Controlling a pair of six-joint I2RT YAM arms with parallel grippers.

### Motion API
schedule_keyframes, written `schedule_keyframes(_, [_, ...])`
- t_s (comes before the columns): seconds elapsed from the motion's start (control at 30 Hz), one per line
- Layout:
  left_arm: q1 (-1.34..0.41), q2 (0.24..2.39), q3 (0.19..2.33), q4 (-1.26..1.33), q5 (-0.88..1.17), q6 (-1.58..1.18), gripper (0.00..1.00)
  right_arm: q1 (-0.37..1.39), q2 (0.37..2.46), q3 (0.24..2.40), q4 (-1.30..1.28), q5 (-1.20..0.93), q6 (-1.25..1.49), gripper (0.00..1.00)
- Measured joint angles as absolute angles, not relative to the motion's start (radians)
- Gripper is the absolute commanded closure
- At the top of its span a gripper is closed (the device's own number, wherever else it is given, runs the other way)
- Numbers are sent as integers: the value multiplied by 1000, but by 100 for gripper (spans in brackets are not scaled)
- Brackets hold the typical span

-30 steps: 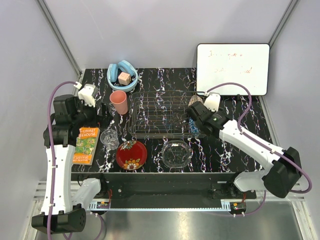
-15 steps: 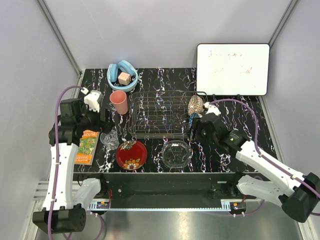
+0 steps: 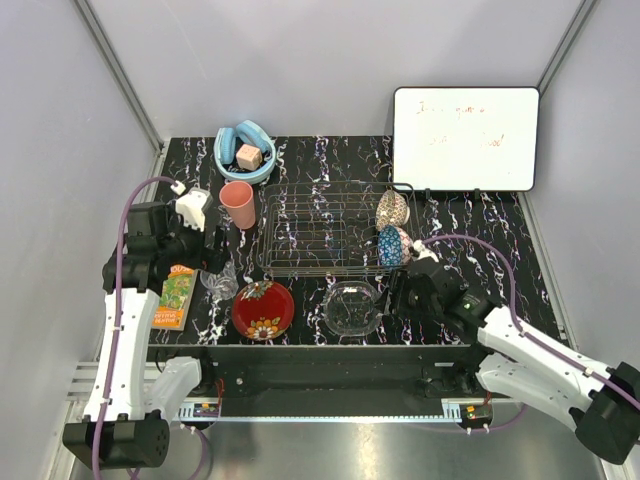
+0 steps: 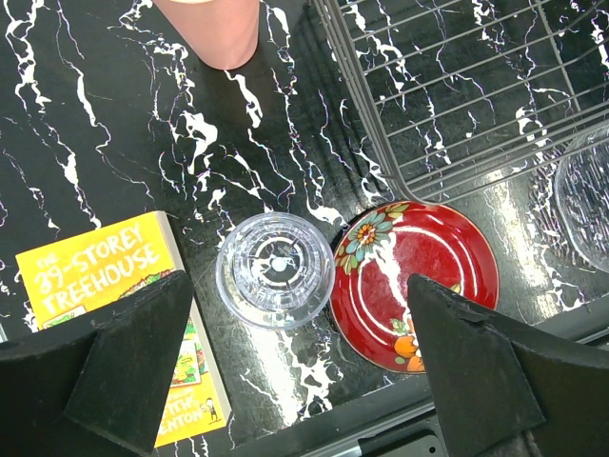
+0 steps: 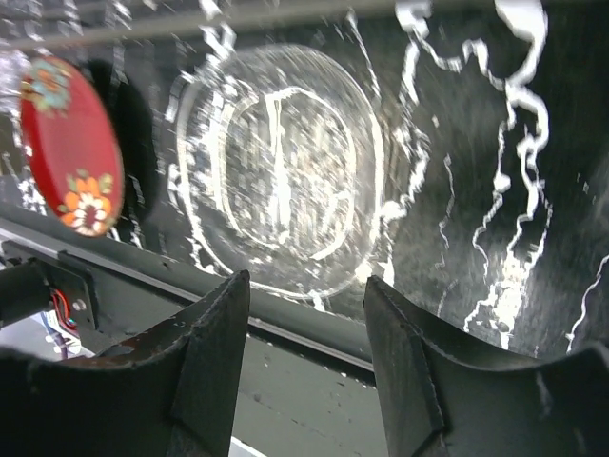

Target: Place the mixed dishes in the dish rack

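The silver wire dish rack (image 3: 320,230) sits mid-table. The pale speckled bowl (image 3: 392,208) and the blue patterned bowl (image 3: 392,246) stand on edge at its right end. The salmon-pink cup (image 3: 237,204) stands left of the rack. The clear glass tumbler (image 3: 220,282), red floral bowl (image 3: 263,309) and clear glass bowl (image 3: 352,307) sit along the near edge. My left gripper (image 3: 215,255) is open above the tumbler (image 4: 275,269), with the red bowl (image 4: 414,283) beside it. My right gripper (image 3: 398,297) is open and empty, just right of the glass bowl (image 5: 285,181).
A yellow book (image 3: 175,297) lies at the near left. A light-blue ring with a wooden block (image 3: 246,152) sits at the back left. A whiteboard (image 3: 465,138) leans at the back right. The table's near edge (image 5: 314,324) is right below my right fingers.
My right gripper let go of the blue bowl in the rack and drew back toward the near edge, beside the glass bowl. My left gripper shifted right and nearer, over the tumbler.
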State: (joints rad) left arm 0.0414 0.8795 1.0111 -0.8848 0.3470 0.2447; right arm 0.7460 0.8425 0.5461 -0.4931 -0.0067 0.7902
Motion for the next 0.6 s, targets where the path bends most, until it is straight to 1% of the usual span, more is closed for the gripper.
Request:
schedule_keyframes(0.2, [41,879,1012,-885,338,246,1,763,871,456,-431,-19,867,44])
schedule_keyframes(0.47, [41,878,1015,-889,320,266,1,800,1065,424,-318,-13,940,49])
schedule_keyframes(0.6, [41,879,1015,-889,320,275,1,801,1113,428,-294,-8,963,55])
